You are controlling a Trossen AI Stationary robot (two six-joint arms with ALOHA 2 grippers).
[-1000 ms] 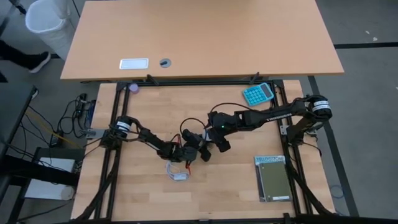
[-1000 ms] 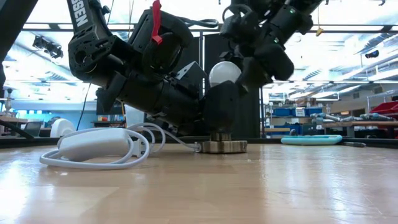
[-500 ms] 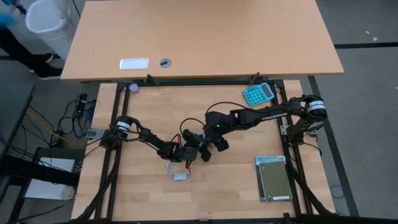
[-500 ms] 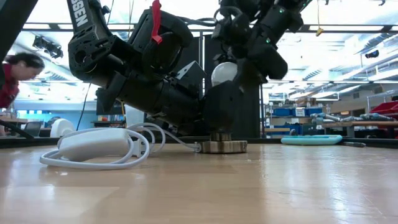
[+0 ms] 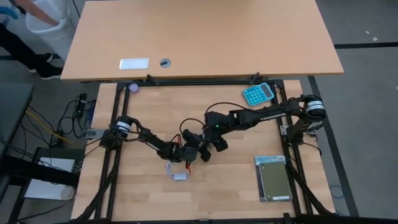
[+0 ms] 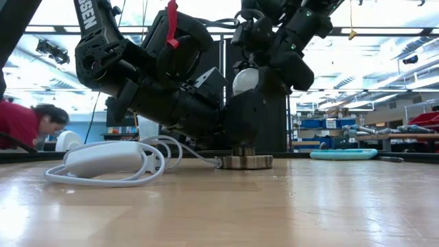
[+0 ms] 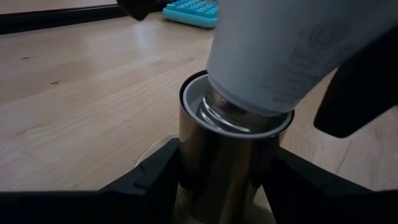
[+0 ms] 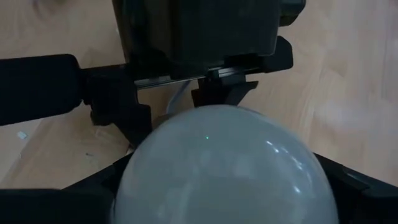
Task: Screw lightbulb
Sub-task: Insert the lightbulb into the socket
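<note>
White lightbulb [image 7: 283,53] has its screw base entering the metal socket [image 7: 227,158], tilted, threads showing above the rim (not seated, by the look of it). Left hand [image 7: 217,186] is clamped on the socket, holding it steady on the tabletop [image 6: 274,206]. Right hand [image 8: 217,186] is closed around the bulb's glass from above. In the high view the pair sits near tabletop centre, teal calculator [image 5: 258,94] well apart at 2 o'clock. Judgement: insertion done, most turning and final tightening left.
</note>
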